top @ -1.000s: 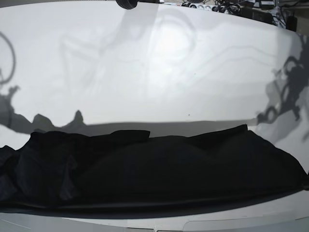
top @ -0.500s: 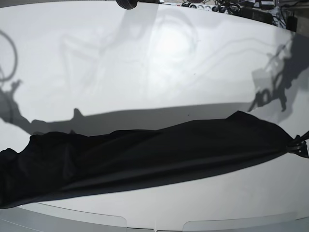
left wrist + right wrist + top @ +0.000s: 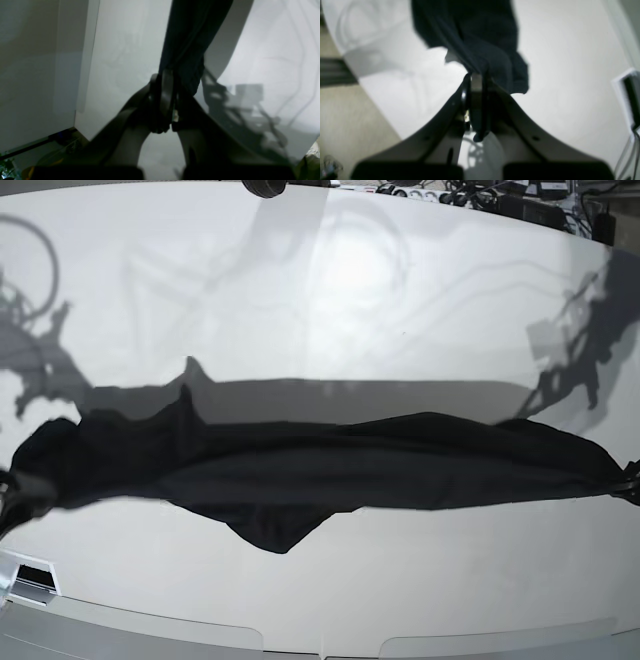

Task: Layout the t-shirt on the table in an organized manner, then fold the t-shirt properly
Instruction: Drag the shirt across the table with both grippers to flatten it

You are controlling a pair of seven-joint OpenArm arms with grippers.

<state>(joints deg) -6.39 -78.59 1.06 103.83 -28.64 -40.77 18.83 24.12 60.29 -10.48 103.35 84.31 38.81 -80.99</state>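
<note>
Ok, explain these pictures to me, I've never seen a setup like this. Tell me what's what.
It is a two-armed robot at a white table. The wide picture looks over the table from the robot's base. The other two come from cameras on its wrists, each looking along a gripper. The only thing there is a black t-shirt, stretched into a long band between the arms. The left gripper is shut on one end, at the wide picture's right edge. The right gripper is shut on the other end.

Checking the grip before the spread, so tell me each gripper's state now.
Left gripper: shut on the t-shirt.
Right gripper: shut on the t-shirt.
</note>
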